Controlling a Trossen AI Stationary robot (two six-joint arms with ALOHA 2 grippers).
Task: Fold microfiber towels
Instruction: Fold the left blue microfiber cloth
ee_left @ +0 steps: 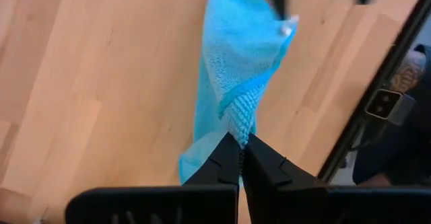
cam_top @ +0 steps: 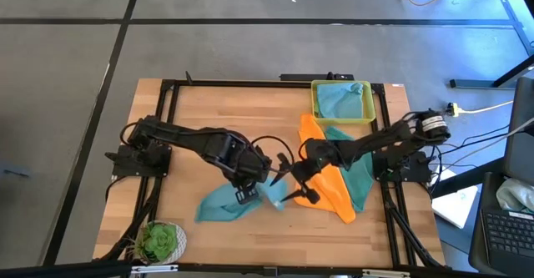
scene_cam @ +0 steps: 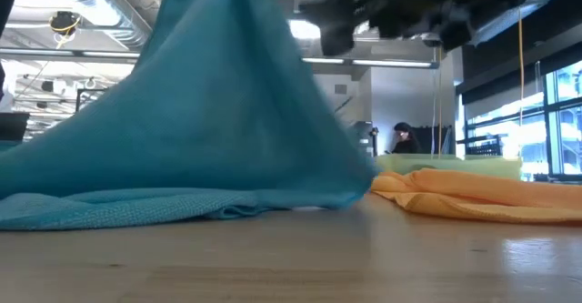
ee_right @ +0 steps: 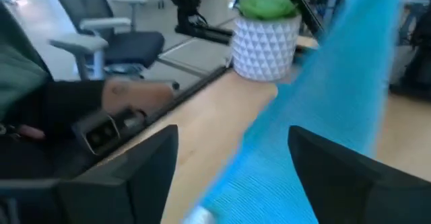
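Note:
A light blue towel (cam_top: 224, 204) lies bunched near the table's front middle, one part drawn up into a peak (scene_cam: 218, 85). My left gripper (cam_top: 257, 186) is shut on that raised part (ee_left: 236, 83). My right gripper (cam_top: 292, 190) is open beside it. Its two fingers stand on either side of the towel's lifted edge (ee_right: 316, 116), near a small white tag (ee_left: 288, 29). An orange towel (cam_top: 329, 186) and a teal towel (cam_top: 360, 178) lie flat at the right, under my right arm. Another teal towel lies in the yellow tray (cam_top: 315, 103). My left gripper pinches a bunched fold of the light blue towel (ee_left: 237, 124) between its two fingertips, from above, pointing down. The held part is lifted clear. The cloth slopes down from it to the rest of the towel (scene_cam: 136, 203), which lies on the table. Whether my right gripper touches the towel, I cannot tell.
A potted plant in a white pot (cam_top: 158, 241) stands at the front left corner. The yellow tray stands at the back, right of the middle. Bare wood shows at the left and along the front edge (cam_top: 334, 240). A person sits in the room beyond (scene_cam: 402, 139).

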